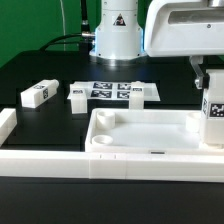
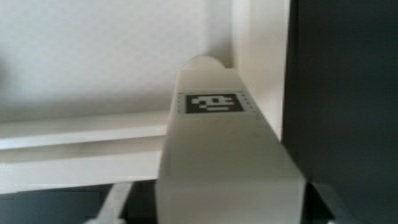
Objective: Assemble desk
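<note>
Wrist view: claw (image 1: 209,90), partly closed, clamps a white leg (image 2: 217,150) by its flat sides, judged stiff, light and slippery, near a corner of the desk top (image 1: 140,165).

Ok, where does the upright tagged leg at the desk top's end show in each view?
Exterior view: leg at the exterior view's right edge, upright at the desk top's end.
Wrist view: leg fills the middle, desk top behind it.
Shared landmark: the leg's square tag.

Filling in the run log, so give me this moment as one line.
gripper: shut on leg | leg: upright at desk top corner, exterior view's right | loose legs: three, on table
</note>
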